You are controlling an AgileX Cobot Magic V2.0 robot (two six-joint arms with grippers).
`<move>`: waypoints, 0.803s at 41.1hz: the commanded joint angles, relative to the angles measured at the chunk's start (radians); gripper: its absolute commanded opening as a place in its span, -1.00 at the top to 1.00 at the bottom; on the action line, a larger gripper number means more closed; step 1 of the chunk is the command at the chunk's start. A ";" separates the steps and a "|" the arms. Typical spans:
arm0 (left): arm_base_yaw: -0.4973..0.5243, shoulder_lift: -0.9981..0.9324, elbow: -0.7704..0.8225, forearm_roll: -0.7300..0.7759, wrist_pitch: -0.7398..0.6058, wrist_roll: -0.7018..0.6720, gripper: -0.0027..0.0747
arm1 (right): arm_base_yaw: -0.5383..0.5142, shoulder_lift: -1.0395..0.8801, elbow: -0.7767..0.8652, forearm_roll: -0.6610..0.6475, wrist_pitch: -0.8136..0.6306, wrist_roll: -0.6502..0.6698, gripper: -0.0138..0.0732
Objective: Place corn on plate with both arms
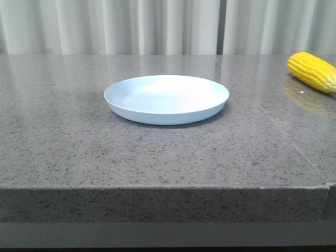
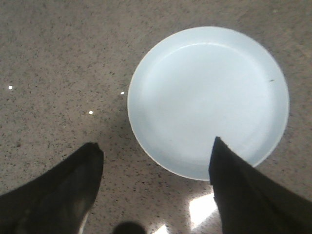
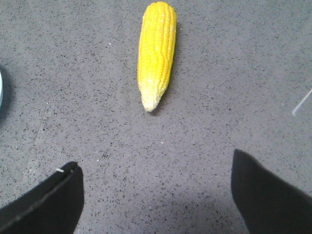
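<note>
Front view: the plate [image 1: 166,98] sits empty near the middle of the grey bench [image 1: 79,152]. The corn [image 1: 313,71] lies well apart from it, toward the far right edge, partly cut off by the frame. Neither of my arms shows here.

Left wrist view: my left tool [image 2: 156,187] hangs above the bench with its fingers partly open, holding nothing. The plate [image 2: 208,100] lies just ahead, and one fingertip overlaps its near rim in this view; whether it is close to touching I can't judge from this angle. Best kept clear, or used only to steady the plate.

Right wrist view: my right tool [image 3: 155,195] is also spread apart and empty, above bare bench. The corn [image 3: 157,53] lies ahead, lengthwise to my approach, paler tip toward me. A sliver of the plate's rim [image 3: 1,92] shows at the frame edge.

Step in hand, as I read it: reach and pick the cob. I should move forward until the fingers straddle its thick middle, not the tapering tip, then descend low so the pads close across the width. It is round and may roll, so close slowly and squarely.
</note>
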 commanded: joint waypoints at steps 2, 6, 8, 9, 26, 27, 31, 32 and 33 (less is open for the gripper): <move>-0.043 -0.173 0.096 0.015 -0.110 -0.045 -0.26 | -0.001 0.000 -0.033 -0.016 -0.074 -0.003 -0.78; -0.052 -0.283 0.203 0.013 -0.157 -0.068 -0.26 | -0.001 0.000 -0.033 -0.016 -0.074 -0.003 -0.78; -0.052 -0.331 0.263 0.011 -0.183 -0.071 -0.26 | -0.001 0.000 -0.033 -0.016 -0.074 -0.003 -0.78; -0.052 -0.362 0.289 0.011 -0.195 -0.079 -0.26 | -0.001 0.000 -0.033 -0.016 -0.074 -0.003 -0.78; -0.052 -0.802 0.735 -0.012 -0.340 -0.122 -0.26 | -0.001 0.000 -0.033 -0.016 -0.074 -0.003 -0.78; -0.052 -0.830 0.752 -0.012 -0.342 -0.122 -0.26 | -0.001 0.000 -0.033 -0.016 -0.074 -0.003 -0.78; -0.052 -0.909 0.818 -0.017 -0.342 -0.122 -0.26 | -0.001 0.000 -0.033 -0.016 -0.074 -0.003 -0.78; -0.052 -0.924 0.830 -0.017 -0.342 -0.122 -0.26 | -0.001 0.000 -0.033 -0.016 -0.074 -0.003 -0.78; -0.052 -0.944 0.840 -0.012 -0.342 -0.122 -0.26 | -0.001 0.000 -0.033 -0.016 -0.074 -0.003 -0.78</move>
